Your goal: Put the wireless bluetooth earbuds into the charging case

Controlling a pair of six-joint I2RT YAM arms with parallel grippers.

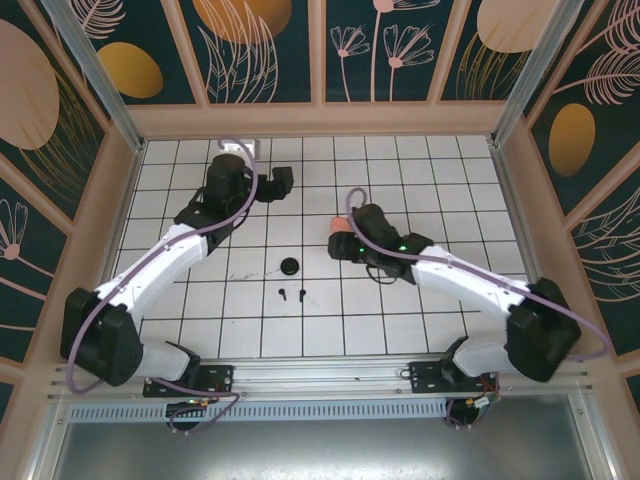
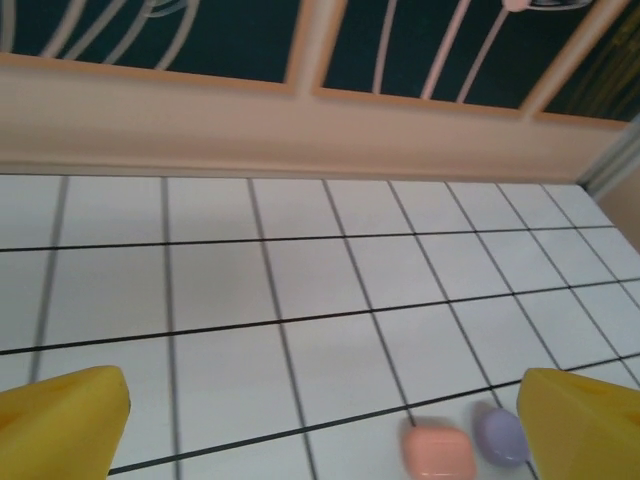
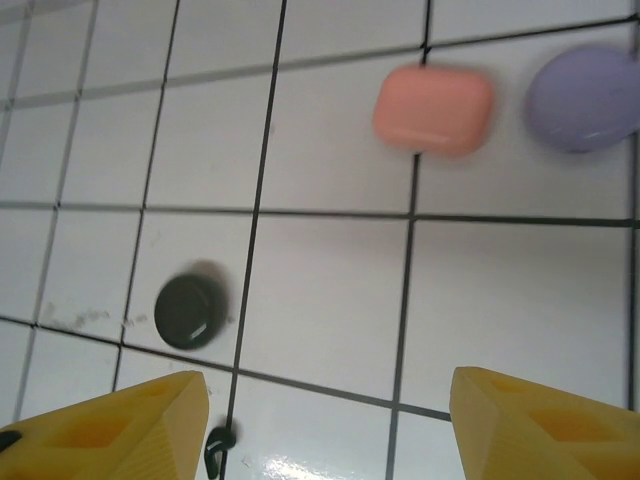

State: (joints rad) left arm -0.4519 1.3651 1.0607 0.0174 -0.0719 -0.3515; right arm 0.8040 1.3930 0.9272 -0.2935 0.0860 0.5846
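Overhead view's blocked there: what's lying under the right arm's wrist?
A coral-pink case and a lavender case sit side by side on the tiles, both apparently closed. Their lids hide whatever is inside.

This is looking like a robot test cell in a laboratory. The left arm (image 1: 170,255) and the right arm (image 1: 470,285) are standing bolted to a metal rail (image 1: 320,372) at the near edge. A white gridded table (image 1: 450,200) is lying between wood-framed panels (image 1: 265,40) printed with flowers, on the left, right and far sides.
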